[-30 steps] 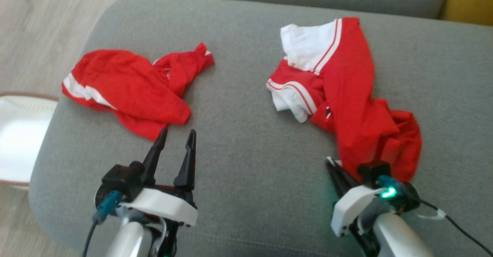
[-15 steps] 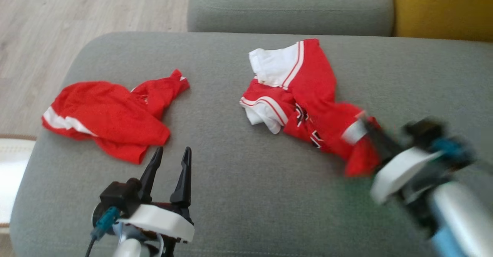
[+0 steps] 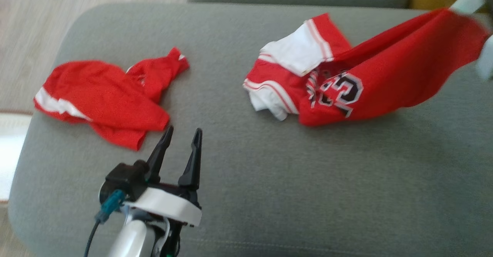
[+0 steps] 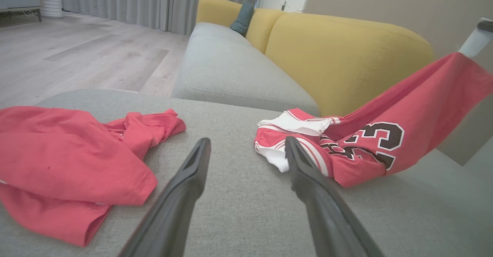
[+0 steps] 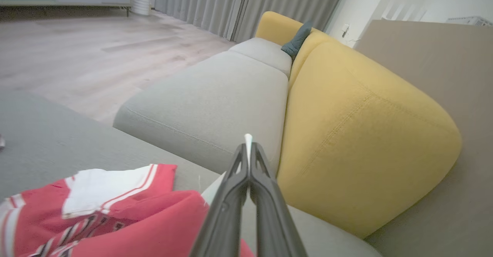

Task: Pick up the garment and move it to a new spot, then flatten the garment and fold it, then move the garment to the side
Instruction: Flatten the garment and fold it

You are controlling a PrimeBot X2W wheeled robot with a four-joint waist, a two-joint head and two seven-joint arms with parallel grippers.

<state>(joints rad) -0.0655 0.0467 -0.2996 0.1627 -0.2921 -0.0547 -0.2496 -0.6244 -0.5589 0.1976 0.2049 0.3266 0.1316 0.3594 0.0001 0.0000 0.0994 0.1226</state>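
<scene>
Item: jersey point(image 3: 369, 83), red with white sleeves and dark numerals. Location: right half of the grey cushion point(image 3: 269, 191), sleeve end bunched and resting toward the far edge, body end raised off the surface and stretched toward the far right corner. Step judged in hand: spreading the jersey out flat. Handling notes: keep the trailing sleeve end in place on the cushion, since dragging would likely bunch it more. Lay the raised end down toward the far right, well apart from the shorts point(image 3: 100, 99) crumpled by the left edge. Lower so the cloth lays out lengthwise, which should ease flattening. Right gripper point(image 5: 248, 146): fingers pressed together, clamped on the raised end of the jersey, with a white sliver of cloth showing between the tips. Left gripper point(image 3: 184, 130): fingers spread wide, empty, low over the near left part of the cushion, tips just beside the shorts; whether they touch cannot be told.
</scene>
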